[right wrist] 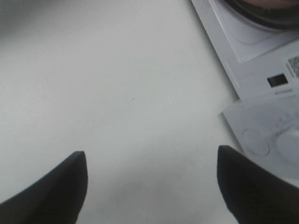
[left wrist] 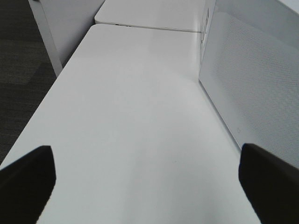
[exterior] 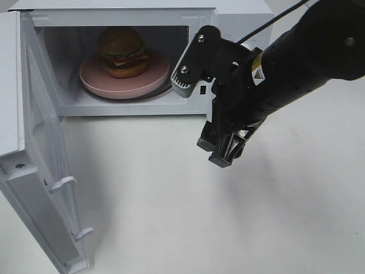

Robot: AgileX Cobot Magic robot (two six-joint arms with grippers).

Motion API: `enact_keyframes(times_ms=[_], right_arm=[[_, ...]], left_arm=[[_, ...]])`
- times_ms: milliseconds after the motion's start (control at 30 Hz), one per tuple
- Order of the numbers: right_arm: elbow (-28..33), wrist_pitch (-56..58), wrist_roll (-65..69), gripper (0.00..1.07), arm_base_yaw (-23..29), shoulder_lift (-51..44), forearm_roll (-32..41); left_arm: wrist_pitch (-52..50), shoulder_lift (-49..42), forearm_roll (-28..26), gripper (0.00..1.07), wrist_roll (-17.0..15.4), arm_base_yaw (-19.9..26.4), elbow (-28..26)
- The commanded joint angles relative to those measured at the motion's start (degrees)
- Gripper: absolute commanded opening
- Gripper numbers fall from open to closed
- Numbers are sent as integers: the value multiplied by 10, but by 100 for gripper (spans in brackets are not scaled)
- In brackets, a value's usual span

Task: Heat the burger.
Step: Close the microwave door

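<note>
Already, the golden-brown burger (exterior: 121, 51) sits on a round pink plate (exterior: 91, 77) inside the white microwave (exterior: 239, 14), whose door (exterior: 45, 171) stands open. The right tool (right wrist: 150, 161), before the oven mouth, and the left tool (left wrist: 147, 158), over the white desk (exterior: 171, 200), are spread open, empty. Loading looks done; next, the door needs pushing shut.

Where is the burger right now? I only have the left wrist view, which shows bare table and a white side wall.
Observer: The burger sits on a pink plate inside the microwave.
Operator: Is it closed up?
Observer: No. The door stands wide open, swung out on the left of the high view.
Operator: What about the other arm?
Observer: The right gripper hangs over the table just in front of the microwave, jaws open, holding nothing.
</note>
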Motion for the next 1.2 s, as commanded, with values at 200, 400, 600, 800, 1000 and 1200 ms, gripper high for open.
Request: enact_keyframes(times_ms=[200, 400, 600, 800, 1000, 1200], right_arm=[[10, 156, 200, 74, 0, -46, -6], [10, 250, 203, 74, 0, -52, -5], [10, 273, 209, 74, 0, -71, -1], [21, 280, 215, 74, 0, -124, -2], [64, 285, 228, 74, 0, -187, -1], [130, 282, 235, 74, -106, -274, 26]], left_arm=[[-2, -10, 2, 100, -1, 1, 3], [-2, -10, 1, 100, -1, 1, 3], [-2, -10, 1, 100, -1, 1, 3], [-2, -10, 1, 100, -1, 1, 3], [-2, -10, 1, 100, -1, 1, 3], [-2, -10, 1, 100, -1, 1, 3]])
